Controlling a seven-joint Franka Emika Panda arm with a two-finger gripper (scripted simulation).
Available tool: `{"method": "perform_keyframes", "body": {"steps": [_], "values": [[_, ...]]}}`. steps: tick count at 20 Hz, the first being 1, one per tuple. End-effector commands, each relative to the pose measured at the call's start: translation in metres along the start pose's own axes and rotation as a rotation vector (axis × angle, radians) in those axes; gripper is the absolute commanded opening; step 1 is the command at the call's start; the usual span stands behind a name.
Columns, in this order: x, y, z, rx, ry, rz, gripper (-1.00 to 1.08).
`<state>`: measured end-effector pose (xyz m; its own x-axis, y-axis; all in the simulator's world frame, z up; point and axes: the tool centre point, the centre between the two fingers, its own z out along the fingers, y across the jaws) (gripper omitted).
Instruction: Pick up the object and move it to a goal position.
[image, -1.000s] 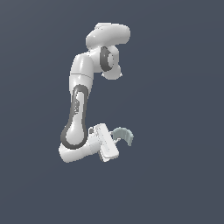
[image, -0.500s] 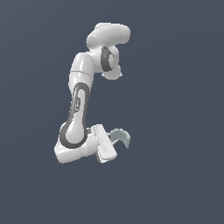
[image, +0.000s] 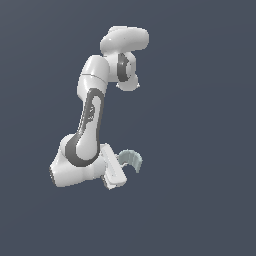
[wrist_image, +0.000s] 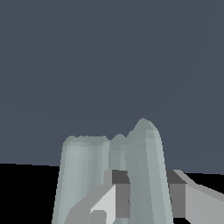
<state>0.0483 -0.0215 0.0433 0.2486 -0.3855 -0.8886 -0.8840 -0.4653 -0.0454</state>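
From my end the claw (image: 120, 169) is pinching the arch (image: 131, 159), fingers (wrist_image: 175, 192) either side of it, arch poking straight out past the tips, clear of everything.

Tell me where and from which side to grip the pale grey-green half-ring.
Grip the pale grey-green faceted half-ring across its thin curved band, coming from the arm's side as the white gripper does here: in the wrist view the band sits between the fingers, narrow enough to fit.
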Motion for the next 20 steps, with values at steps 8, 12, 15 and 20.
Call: {"method": "perform_keyframes", "body": {"steps": [8, 12, 15, 20], "values": [[0.008, 0.0, -0.033, -0.033, 0.19, -0.01, -1.0], [0.009, 0.0, -0.049, -0.049, 0.281, -0.015, -1.0], [0.008, -0.001, -0.063, -0.063, 0.361, -0.02, -1.0], [0.004, -0.003, -0.091, -0.091, 0.524, -0.029, -1.0]]}}
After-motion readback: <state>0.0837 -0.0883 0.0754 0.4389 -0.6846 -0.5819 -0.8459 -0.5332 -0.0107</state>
